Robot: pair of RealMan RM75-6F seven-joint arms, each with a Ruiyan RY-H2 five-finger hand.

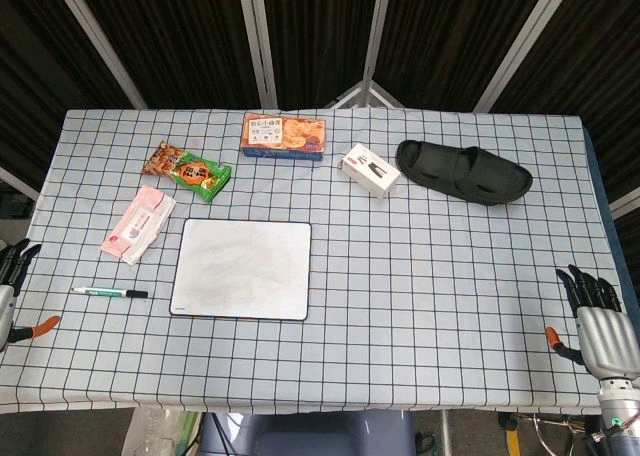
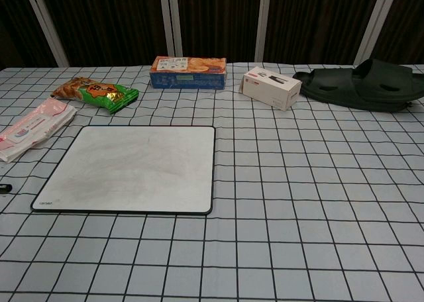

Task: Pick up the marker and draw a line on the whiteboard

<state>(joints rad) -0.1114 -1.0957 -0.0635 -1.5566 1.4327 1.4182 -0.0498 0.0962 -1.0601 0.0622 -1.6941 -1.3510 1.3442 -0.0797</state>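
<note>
The marker (image 1: 109,292), white with a black cap, lies flat on the checked tablecloth, just left of the whiteboard (image 1: 242,268). In the chest view only its black tip (image 2: 4,188) peeks in at the left edge, beside the blank whiteboard (image 2: 132,167). My left hand (image 1: 12,281) shows at the head view's far left edge, fingers apart, holding nothing, a short way left of the marker. At the bottom right corner my right hand (image 1: 600,328) hovers near the table's front edge, fingers spread and empty. Neither hand appears in the chest view.
Behind the whiteboard lie a pink packet (image 1: 138,225), a green-and-orange snack bag (image 1: 187,170), a blue biscuit box (image 1: 284,136), a small white box (image 1: 370,169) and a black slipper (image 1: 463,171). The table's front edge runs close to both hands.
</note>
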